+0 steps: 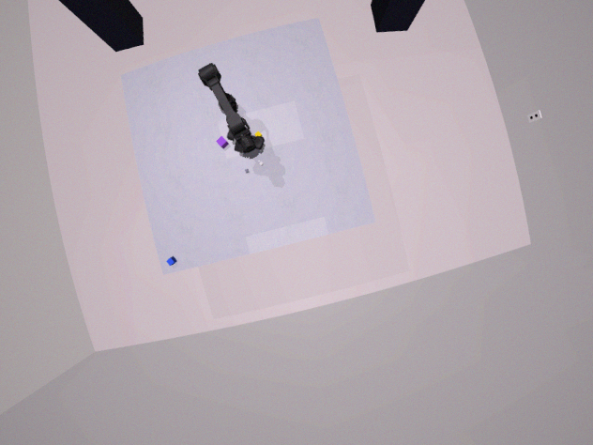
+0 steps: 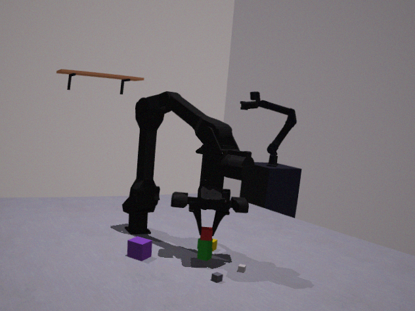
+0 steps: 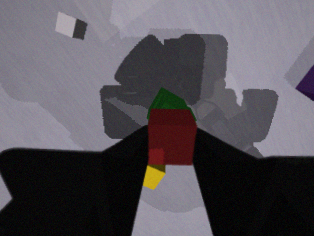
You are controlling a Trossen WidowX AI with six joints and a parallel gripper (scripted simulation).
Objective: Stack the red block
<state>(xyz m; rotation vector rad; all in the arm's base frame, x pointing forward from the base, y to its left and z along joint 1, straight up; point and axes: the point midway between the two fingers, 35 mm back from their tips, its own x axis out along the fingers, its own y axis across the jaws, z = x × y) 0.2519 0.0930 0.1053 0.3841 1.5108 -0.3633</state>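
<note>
Red block (image 2: 206, 233) sits directly atop the green tower (image 2: 204, 249), touching it, gripper (image 2: 207, 231) clenched on the block from above. Yellow cube (image 2: 214, 243) just behind the tower, purple cube (image 2: 139, 248) to the left, small white cube (image 2: 241, 268) and grey cube (image 2: 217, 276) nearer, right.

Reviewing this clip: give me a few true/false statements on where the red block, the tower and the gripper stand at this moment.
1. The gripper is shut on the red block. True.
2. The red block sits directly above the green tower. True.
3. The green tower has toppled onto its side. False: it stands upright.
4. The purple cube is stacked on the tower. False: it rests on the table, apart from the tower.
5. A yellow block lies just behind the tower. True.
</note>
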